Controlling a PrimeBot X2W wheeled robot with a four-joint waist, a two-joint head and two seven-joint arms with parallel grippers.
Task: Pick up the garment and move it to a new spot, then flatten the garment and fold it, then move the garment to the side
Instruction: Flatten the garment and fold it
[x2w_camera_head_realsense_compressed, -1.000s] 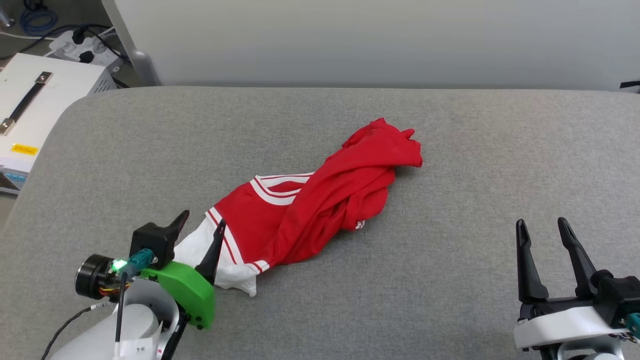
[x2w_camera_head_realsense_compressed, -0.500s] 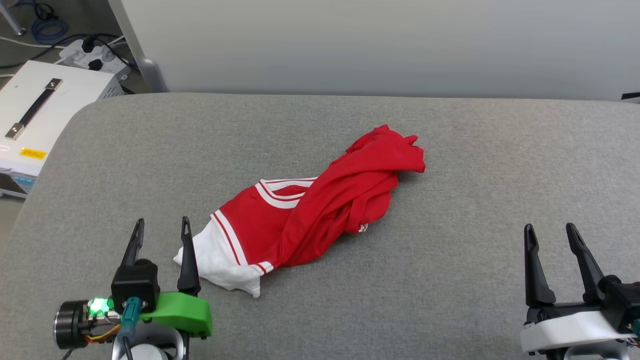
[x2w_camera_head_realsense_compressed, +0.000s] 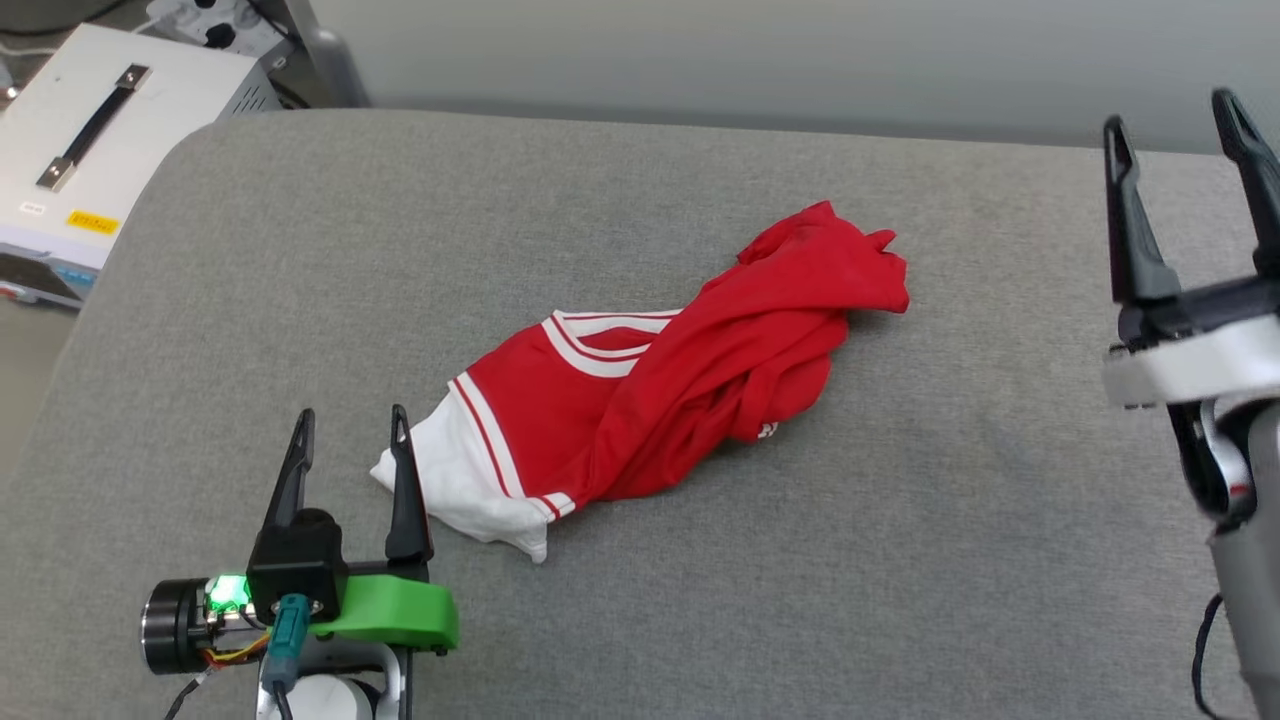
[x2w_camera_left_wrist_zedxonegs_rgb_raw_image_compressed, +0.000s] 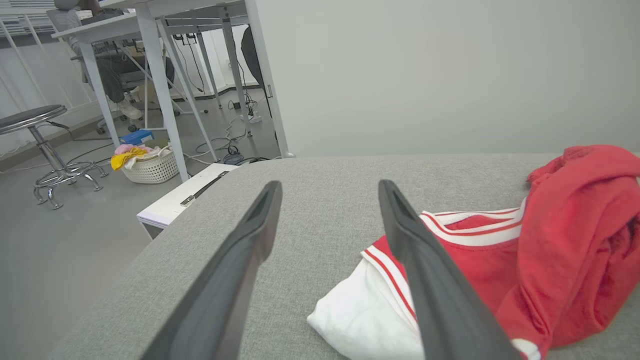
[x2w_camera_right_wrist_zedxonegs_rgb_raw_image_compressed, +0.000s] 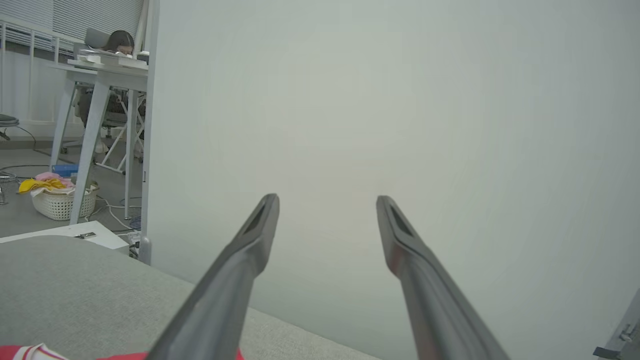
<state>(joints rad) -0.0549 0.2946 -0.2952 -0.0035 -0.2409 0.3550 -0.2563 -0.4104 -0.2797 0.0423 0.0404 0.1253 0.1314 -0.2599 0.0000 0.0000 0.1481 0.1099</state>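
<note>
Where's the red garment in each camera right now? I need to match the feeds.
Head view: garment, crumpled at the grey surface's centre.
Left wrist view: lower right, white sleeve foremost.
Right wrist view: red sliver at the bottom-left edge.
Shared landmark: white box past the surface's corner.

The garment is recorded as red, with a white sleeve edged in red-and-white striped trim. The padded surface is noted as plain mid-grey. Black fingers are observed on the left gripper and the right gripper. A bright green bracket is seen behind the left. The white box is marked with a yellow label.
</note>
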